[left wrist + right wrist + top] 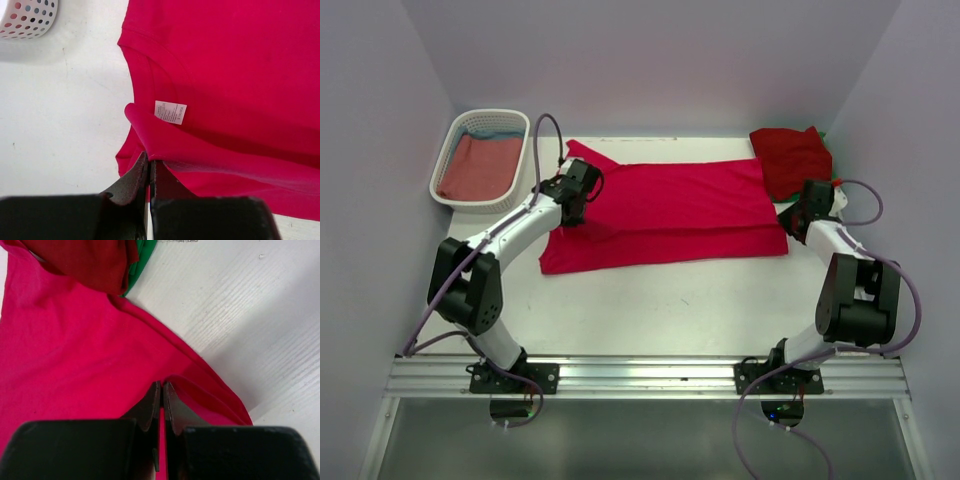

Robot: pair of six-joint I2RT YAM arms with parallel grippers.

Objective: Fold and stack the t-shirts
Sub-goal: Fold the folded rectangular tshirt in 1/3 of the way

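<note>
1 crimson tee [670,205] pinched by L gripper [149,164], R gripper [162,389]; label [170,112] illegible.

Bright, even overhead light; soft shadows.

White links [515,228], black joints [470,290], lilac-grey cables [548,115], black claw fingers [131,182], apparently matte.
</note>
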